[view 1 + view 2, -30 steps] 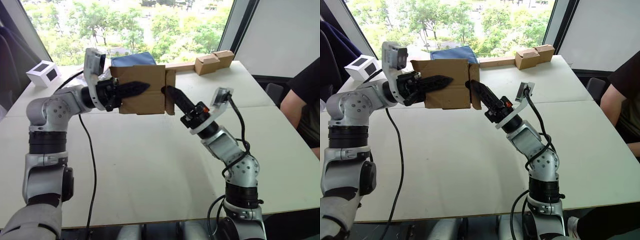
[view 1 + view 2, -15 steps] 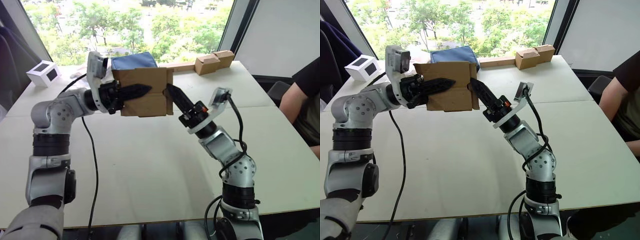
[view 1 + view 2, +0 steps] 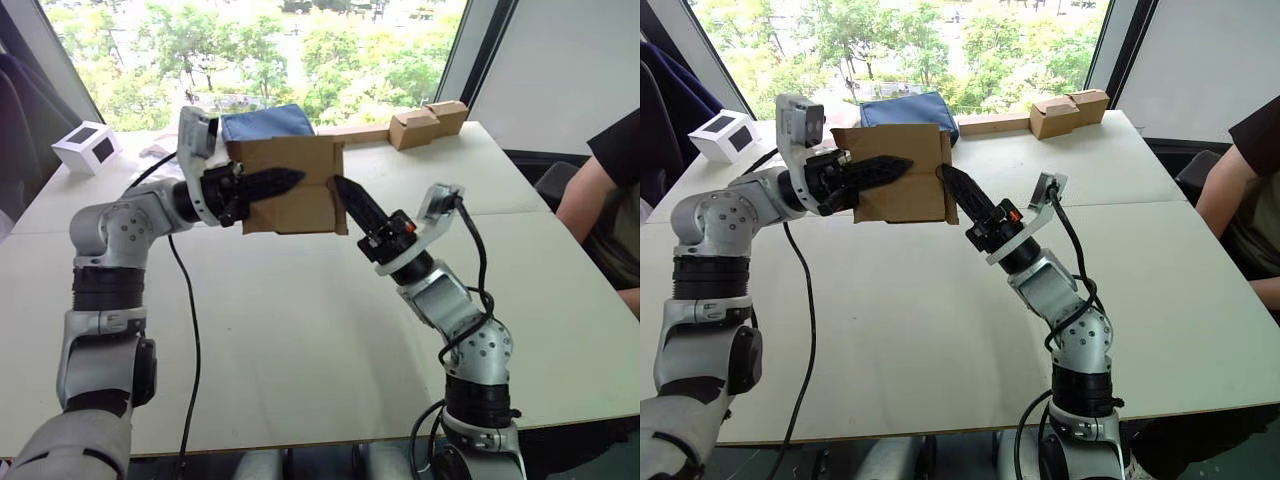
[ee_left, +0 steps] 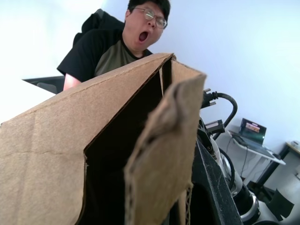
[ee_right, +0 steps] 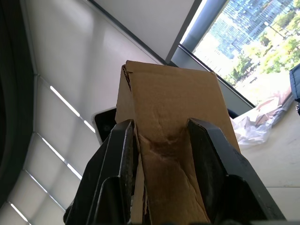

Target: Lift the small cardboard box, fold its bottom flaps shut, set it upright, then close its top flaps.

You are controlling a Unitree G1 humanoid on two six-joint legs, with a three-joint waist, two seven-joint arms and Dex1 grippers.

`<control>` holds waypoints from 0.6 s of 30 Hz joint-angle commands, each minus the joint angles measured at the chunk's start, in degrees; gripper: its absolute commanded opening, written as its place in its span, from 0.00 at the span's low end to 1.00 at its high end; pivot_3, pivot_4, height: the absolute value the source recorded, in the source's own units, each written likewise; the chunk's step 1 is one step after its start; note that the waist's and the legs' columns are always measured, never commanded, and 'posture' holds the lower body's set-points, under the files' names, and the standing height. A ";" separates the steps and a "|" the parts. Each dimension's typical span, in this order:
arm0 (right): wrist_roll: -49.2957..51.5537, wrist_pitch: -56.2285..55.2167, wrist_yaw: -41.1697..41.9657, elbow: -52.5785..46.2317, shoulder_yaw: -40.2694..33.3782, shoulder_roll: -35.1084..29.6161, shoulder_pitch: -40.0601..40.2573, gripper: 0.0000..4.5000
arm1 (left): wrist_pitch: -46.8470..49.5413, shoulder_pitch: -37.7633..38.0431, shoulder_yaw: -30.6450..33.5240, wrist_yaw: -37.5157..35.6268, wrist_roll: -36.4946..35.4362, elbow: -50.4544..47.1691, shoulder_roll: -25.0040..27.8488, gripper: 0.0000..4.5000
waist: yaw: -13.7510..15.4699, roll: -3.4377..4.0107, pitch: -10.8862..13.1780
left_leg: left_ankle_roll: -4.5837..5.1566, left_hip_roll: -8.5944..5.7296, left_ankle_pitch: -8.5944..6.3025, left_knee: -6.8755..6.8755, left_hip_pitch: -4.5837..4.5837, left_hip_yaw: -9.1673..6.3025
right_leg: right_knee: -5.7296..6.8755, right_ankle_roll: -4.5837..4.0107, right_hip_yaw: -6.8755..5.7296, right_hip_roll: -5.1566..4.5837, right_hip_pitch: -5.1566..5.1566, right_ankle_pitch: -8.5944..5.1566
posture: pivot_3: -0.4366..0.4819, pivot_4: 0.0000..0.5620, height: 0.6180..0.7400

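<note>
The small cardboard box (image 3: 300, 205) is held in the air over the far side of the table, lying sideways with its open ends to left and right. My left gripper (image 3: 290, 180) is shut on its wall; one black finger lies across the near face. My right gripper (image 3: 342, 190) comes up from the right with its fingers spread, open, tips pressed against the end flap (image 5: 164, 154) at the box's right end. That flap is dented between the fingers (image 5: 213, 159). In the left wrist view the box's dark inside (image 4: 117, 154) and a bent flap (image 4: 164, 154) show.
A white cube box with a black window (image 3: 88, 146) stands far left on the white table (image 3: 300, 340). A blue bag (image 3: 268, 121) lies behind the carton. Tan boxes on a cardboard strip (image 3: 428, 122) sit far right. A person (image 3: 612, 190) sits at the table's right side.
The left gripper has carried the box a little to the right and lower. The right gripper has pushed the right-end flap, which stood out, in against the box.
</note>
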 commanded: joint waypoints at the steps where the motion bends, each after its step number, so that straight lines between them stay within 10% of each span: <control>1: -0.32 -0.99 -0.16 -1.96 2.63 2.17 -1.61 0.41 | -0.99 -1.80 0.58 0.52 -0.34 -0.90 -0.62 0.00 | 0.01 0.00 0.00 | 0.00 0.00 0.00 0.00 0.00 0.00 | 0.00 0.00 0.00 0.00 0.00 0.00 | 0.48 0.27 0.98; 18: -2.93 -1.43 0.44 -4.55 2.48 -0.56 -0.53 0.41 | -2.40 -2.34 0.73 0.06 0.94 0.51 0.90 0.00 | 0.03 0.00 0.00 | 0.00 -0.01 0.00 0.00 0.00 0.00 | 0.00 0.00 0.00 0.00 -0.01 0.00 | 0.48 0.27 0.98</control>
